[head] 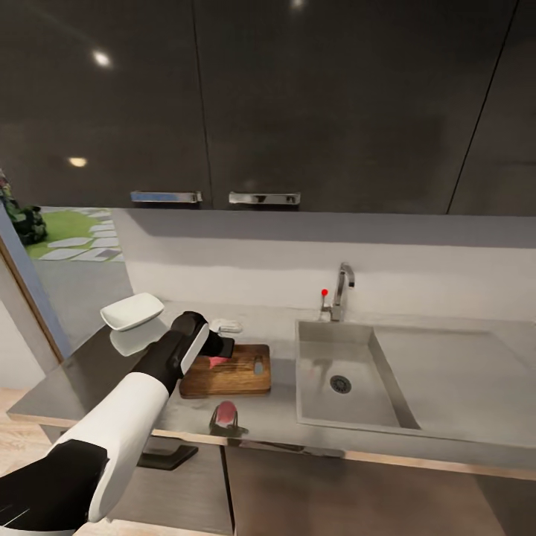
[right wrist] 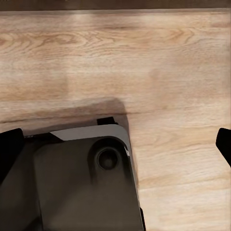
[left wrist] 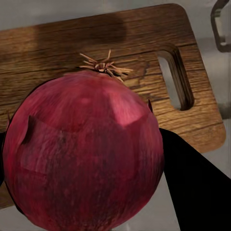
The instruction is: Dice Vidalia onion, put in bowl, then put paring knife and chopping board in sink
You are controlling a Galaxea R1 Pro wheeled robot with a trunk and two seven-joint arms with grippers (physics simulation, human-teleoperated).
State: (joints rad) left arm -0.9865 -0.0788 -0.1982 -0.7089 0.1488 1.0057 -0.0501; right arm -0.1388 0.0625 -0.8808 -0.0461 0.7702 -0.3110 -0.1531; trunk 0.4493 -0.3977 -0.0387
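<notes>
Countertop (head: 447,350): bowl (head: 132,310) beside chopping board (head: 238,372)

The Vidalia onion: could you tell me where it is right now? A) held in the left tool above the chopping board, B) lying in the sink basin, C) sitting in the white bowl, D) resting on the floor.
A: the Vidalia onion sits between the left tool's dark fingers, with the chopping board beneath it.

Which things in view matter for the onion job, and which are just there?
Job:
Vidalia onion, held by left gripper over chopping board
bowl
sink
countertop

Just there:
wall cabinets
wooden floor
robot base
</notes>
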